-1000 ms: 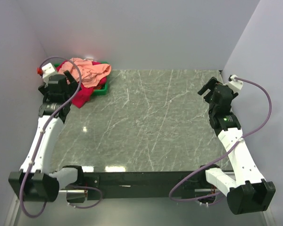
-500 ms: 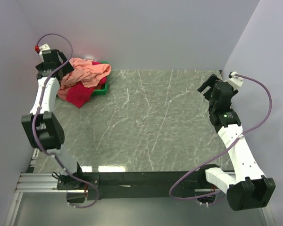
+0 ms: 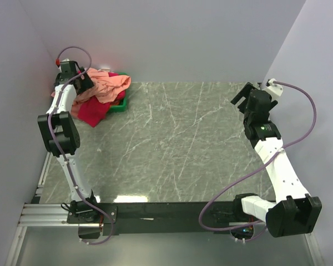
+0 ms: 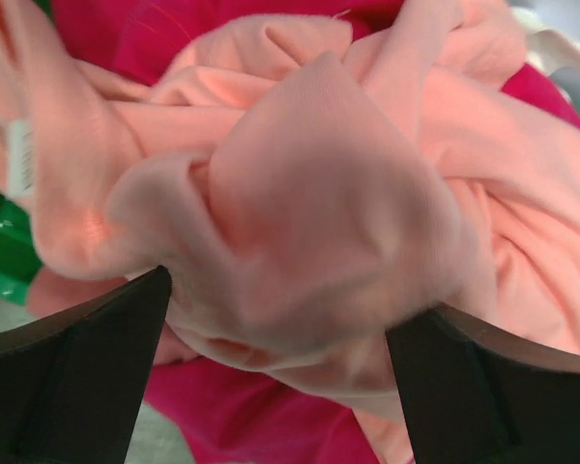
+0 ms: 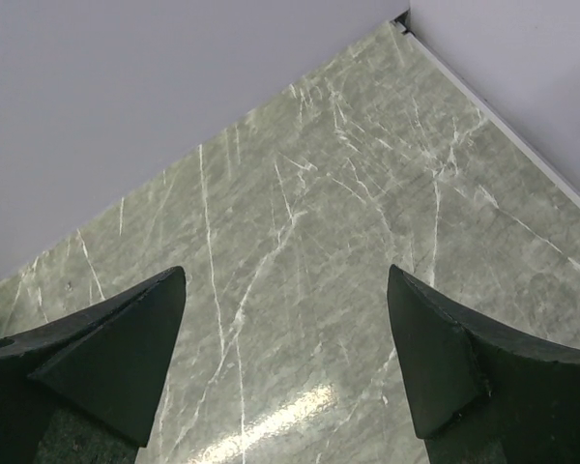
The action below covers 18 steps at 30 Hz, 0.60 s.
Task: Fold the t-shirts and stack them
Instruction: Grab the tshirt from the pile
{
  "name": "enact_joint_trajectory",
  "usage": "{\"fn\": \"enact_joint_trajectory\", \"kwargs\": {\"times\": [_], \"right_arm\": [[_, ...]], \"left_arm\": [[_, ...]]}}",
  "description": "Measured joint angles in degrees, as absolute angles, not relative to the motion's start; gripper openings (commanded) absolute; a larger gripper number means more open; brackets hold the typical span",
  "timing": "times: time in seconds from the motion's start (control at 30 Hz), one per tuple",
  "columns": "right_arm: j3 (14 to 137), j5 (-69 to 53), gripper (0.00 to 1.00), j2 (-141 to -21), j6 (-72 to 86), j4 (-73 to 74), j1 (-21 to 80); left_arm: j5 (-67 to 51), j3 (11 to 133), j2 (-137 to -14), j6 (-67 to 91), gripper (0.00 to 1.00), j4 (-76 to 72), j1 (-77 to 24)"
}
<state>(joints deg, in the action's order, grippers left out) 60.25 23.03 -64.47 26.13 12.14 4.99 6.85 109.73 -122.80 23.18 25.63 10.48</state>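
Note:
The t-shirts lie heaped in the far left corner. A salmon-peach t-shirt is crumpled on top of a crimson-pink one that spills onto the table. My left gripper is pressed into the left side of the heap. In the left wrist view its fingers stand wide apart, open, with a bulge of salmon-peach t-shirt between them and crimson-pink cloth beneath. My right gripper hangs open over bare table at the far right, nothing between its fingers.
A small green bin sits under the heap, its edge also visible in the left wrist view. The grey marble table is walled at the back and on both sides, with walls close to each gripper.
My left arm has stretched out towards the far left corner, carrying its gripper from the near side of the heap onto its left top. The right gripper edged slightly farther away.

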Motion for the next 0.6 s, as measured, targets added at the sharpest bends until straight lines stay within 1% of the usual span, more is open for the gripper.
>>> {"fn": "enact_joint_trajectory", "kwargs": {"times": [0.03, 0.07, 0.13, 0.17, 0.23, 0.27, 0.43, 0.6], "right_arm": [[60.36, 23.07, 0.91, -64.55, 26.13, 12.19, 4.99], [60.51, 23.09, 0.91, -64.66, 26.13, 12.16, 4.99], [60.8, 23.33, 0.91, -64.86, 26.11, 12.27, 4.99], [60.86, 23.44, 0.91, -64.88, 26.11, 12.29, 4.97], [60.86, 23.57, 0.9, -64.9, 26.11, 12.34, 4.97], [60.86, 23.62, 0.9, -64.9, 26.11, 12.38, 4.97], [60.86, 23.2, 0.89, -64.9, 26.13, 12.58, 4.95], [60.88, 22.0, 0.88, -65.04, 26.13, 12.62, 4.93]], "left_arm": [[6.57, 110.0, -123.55, 23.35, 0.85, 25.63, 10.48], [6.17, 110.32, -124.4, 23.66, 0.64, 25.65, 10.48], [5.39, 110.91, -125.58, 24.6, 0.39, 25.87, 10.52], [5.3, 111.02, -125.78, 25.08, 0.18, 26.02, 10.52], [5.08, 111.33, -125.86, 25.67, 0.03, 26.44, 10.55], [4.91, 111.53, -125.84, 25.98, 0.0, 26.52, 10.57], [4.03, 111.31, -124.4, 27.24, 0.0, 26.5, 10.66], [1.39, 109.58, -117.32, 28.77, 0.0, 26.17, 10.68]]}}
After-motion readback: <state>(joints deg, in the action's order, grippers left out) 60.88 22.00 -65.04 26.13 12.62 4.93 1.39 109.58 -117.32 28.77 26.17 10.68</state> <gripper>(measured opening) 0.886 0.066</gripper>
